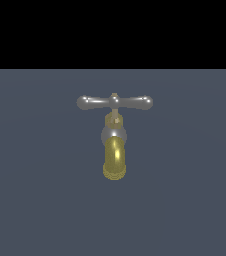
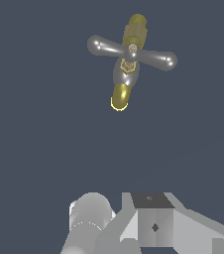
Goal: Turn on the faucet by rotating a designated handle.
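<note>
Your claw (image 2: 151,223), its opening impossible to tell, sits well short of the faucet (image 1: 114,150); approach one bulbous handle (image 1: 114,102) end squarely.

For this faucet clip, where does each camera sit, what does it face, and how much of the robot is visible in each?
Exterior view: off the arm, facing the faucet spout-on, the handle lying level across it; no part of the robot shows.
Wrist view: mounted on the wrist, looking past grey parts of the robot's own hardware toward the faucet beyond; the fingertips are not visible.
Shared: both show the faucet and its silver handle on the same plain grey surface.
</note>
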